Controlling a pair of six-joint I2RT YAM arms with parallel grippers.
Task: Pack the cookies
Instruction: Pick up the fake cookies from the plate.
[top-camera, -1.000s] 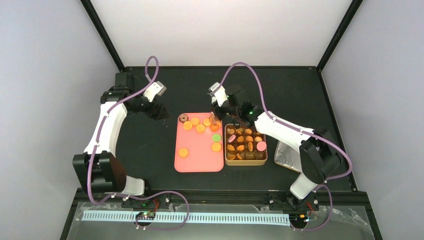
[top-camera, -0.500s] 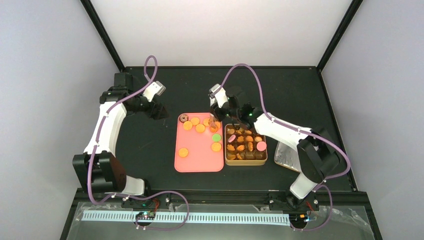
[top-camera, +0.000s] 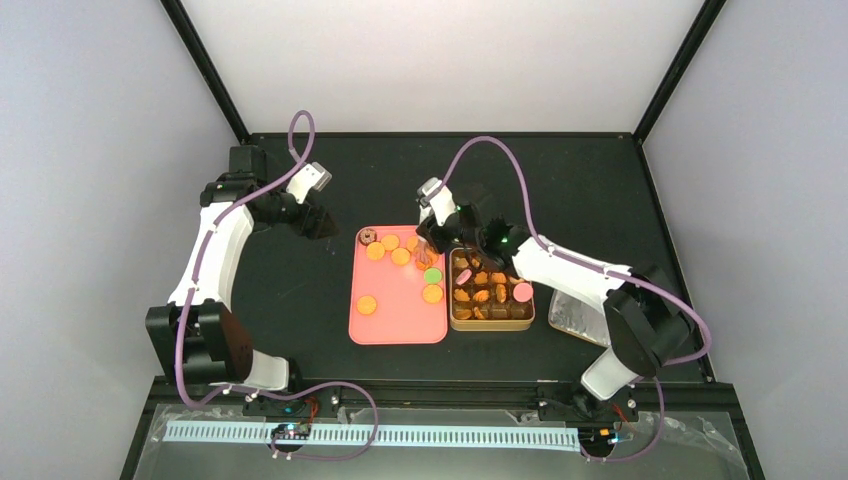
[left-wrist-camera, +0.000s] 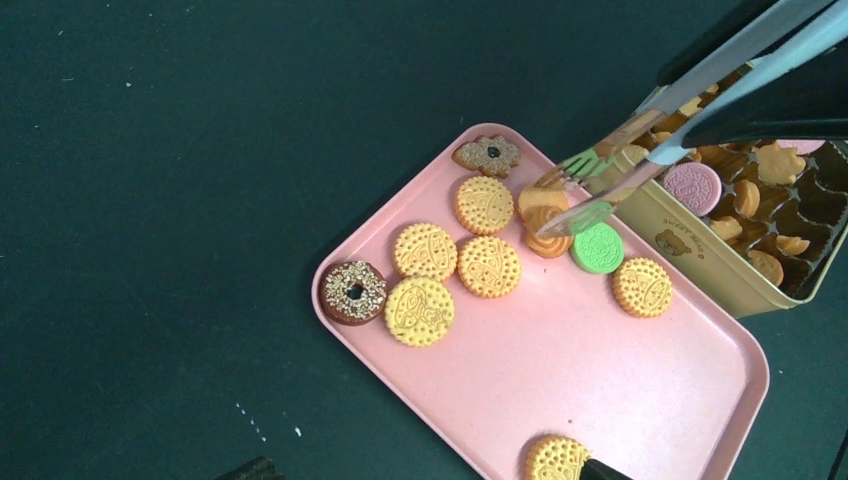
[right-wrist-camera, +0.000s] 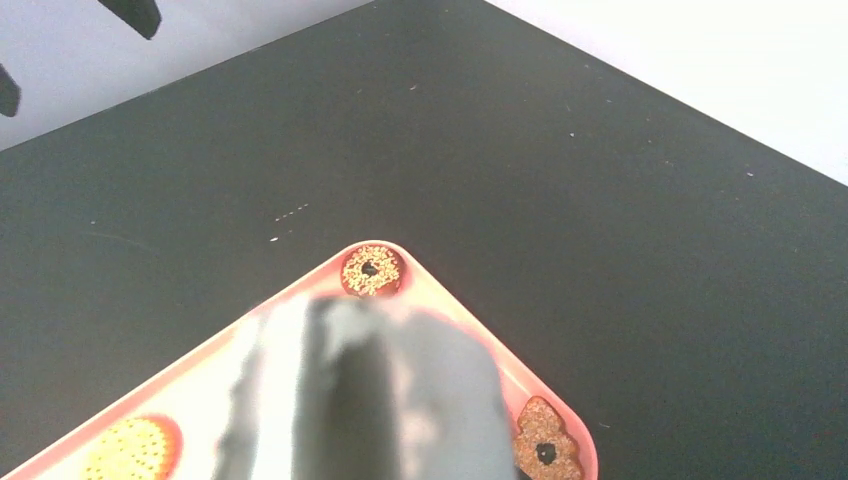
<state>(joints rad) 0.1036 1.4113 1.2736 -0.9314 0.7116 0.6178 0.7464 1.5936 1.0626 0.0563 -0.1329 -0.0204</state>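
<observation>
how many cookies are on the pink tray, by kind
round yellow biscuits: 6
green cookie: 1
sprinkled chocolate doughnut: 1
brown flower-shaped cookie: 1
orange swirl cookie between the tongs: 1
total: 10

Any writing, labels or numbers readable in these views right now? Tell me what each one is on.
Tin, side wall: a short printed line beside a small bear picture, too small to read.
Cookies: embossed patterns only, no legible letters.
Tray and tongs: no text visible.
</observation>
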